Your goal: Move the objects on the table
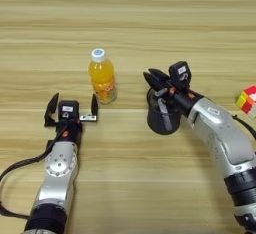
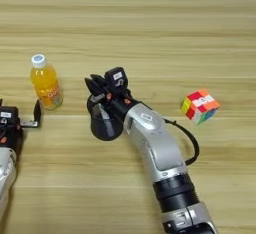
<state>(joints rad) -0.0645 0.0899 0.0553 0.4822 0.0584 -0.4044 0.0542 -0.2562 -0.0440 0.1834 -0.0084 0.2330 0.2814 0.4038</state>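
- The black mesh pen cup [image 1: 161, 118] stands upright near the middle of the surface [image 1: 128, 23], with its open mouth up.
- The right gripper [image 1: 156, 80] is at the far rim of the cup, directly over its mouth. Its two black fingers are drawn close together, but I cannot tell if the jaws are clenched on something or only closed.
- One marker pen [image 1: 165, 115] with a pale barrel is inside the cup. Its long axis is nearly upright, leaning a little, and its upper end comes up toward the fingers. I cannot tell if the fingers touch it.
- The orange-juice bottle [image 1: 102, 77] stands upright to the left of the cup and apart from it, with the white cap on top. Its long axis is vertical.
- The left gripper [image 1: 71, 107] is just near of the bottle and a little to its left. Its jaws are released and spread wide, with nothing between them. The right one of its fingers [image 1: 94, 105] is just beside the base of the bottle; contact I cannot confirm.
- The puzzle cube [image 2: 200, 106] lies on the surface well to the right of the cup, apart from both grippers. It is turned so that one corner points toward the near side; red, yellow, green and white squares show.
- The right arm comes in from the near right corner, the left arm from the near left.
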